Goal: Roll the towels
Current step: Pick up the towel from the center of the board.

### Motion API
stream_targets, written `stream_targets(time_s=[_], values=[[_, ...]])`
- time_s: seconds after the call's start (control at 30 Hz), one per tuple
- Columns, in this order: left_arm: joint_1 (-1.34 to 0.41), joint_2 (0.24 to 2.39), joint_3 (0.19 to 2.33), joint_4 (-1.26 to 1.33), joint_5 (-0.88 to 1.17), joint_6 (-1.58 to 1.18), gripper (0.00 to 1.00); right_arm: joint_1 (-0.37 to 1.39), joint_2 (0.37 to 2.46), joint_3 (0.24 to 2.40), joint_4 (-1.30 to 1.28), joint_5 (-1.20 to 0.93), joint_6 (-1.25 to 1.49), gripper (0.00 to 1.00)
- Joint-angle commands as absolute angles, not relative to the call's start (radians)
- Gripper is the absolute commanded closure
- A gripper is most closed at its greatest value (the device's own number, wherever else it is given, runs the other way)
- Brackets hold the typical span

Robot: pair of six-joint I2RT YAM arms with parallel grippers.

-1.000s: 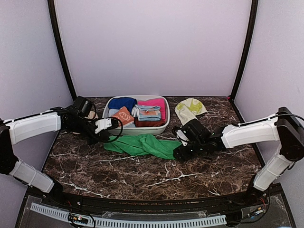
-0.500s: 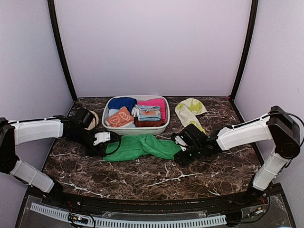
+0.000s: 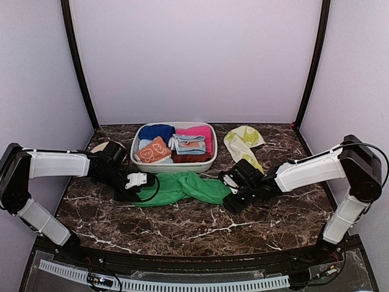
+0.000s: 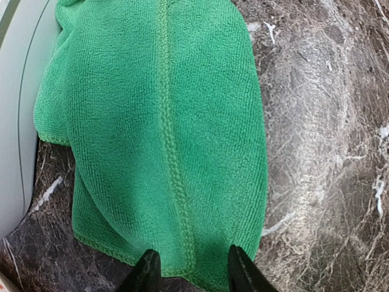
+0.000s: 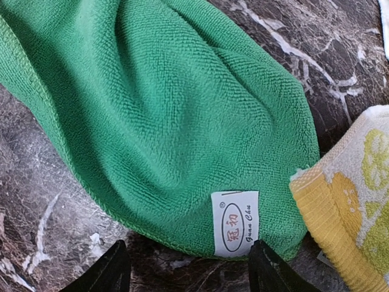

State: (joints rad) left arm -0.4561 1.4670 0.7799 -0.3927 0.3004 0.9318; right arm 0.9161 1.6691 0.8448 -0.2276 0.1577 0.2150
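The plain towel [image 3: 182, 187] crosswise before the tub [image 3: 173, 165].
It lies on the table [image 3: 182, 228], the left gripper [image 3: 143, 185] at its left end and the right gripper [image 3: 231, 196] at its right. The tub holds folded cloths [image 3: 182, 145]. The printed towel [image 3: 243, 141] lies right of the tub, its near corner seemingly touching the plain towel.

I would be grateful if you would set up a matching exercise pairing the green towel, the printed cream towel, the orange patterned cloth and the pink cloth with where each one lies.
Things:
1. green towel
2. cream towel with yellow-green prints
3. orange patterned cloth
4. pink cloth

Places:
A. in the white basin, back right
B. on the marble table, to the right of the basin
C. on the table, just in front of the basin
D. in the basin, front left

Pairs: 1-C, 2-B, 3-D, 4-A.
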Motion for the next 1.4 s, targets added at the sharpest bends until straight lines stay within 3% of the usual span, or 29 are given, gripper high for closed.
stream_targets(time_s=[0.0, 0.2, 0.37, 0.53, 0.77, 1.0, 1.2, 1.37], values=[[-0.463, 1.469, 0.764, -0.338, 0.268, 0.948, 0.63, 0.925, 1.643, 0.86, -0.235, 0.168, 0.224, 0.35], [-0.464, 1.466, 0.763, -0.387, 0.288, 0.955, 0.73, 0.925, 1.628, 0.852, -0.238, 0.173, 0.229, 0.39], [-0.463, 1.473, 0.76, -0.449, 0.274, 0.973, 0.61, 0.925, 1.617, 0.848, -0.245, 0.174, 0.226, 0.39], [-0.464, 1.488, 0.755, -0.407, 0.246, 0.968, 0.58, 0.924, 1.615, 0.856, -0.246, 0.173, 0.226, 0.39], [-0.463, 1.509, 0.731, -0.279, 0.18, 0.955, 0.67, 0.924, 1.602, 0.858, -0.253, 0.17, 0.233, 0.41], [-0.464, 1.486, 0.773, -0.338, 0.193, 0.916, 0.77, 0.924, 1.576, 0.853, -0.257, 0.172, 0.232, 0.43], [-0.463, 1.454, 0.863, -0.437, 0.283, 0.87, 0.72, 0.923, 1.588, 0.858, -0.242, 0.16, 0.234, 0.44], [-0.463, 1.48, 0.853, -0.401, 0.25, 0.88, 0.75, 0.924, 1.588, 0.856, -0.242, 0.156, 0.238, 0.45]])
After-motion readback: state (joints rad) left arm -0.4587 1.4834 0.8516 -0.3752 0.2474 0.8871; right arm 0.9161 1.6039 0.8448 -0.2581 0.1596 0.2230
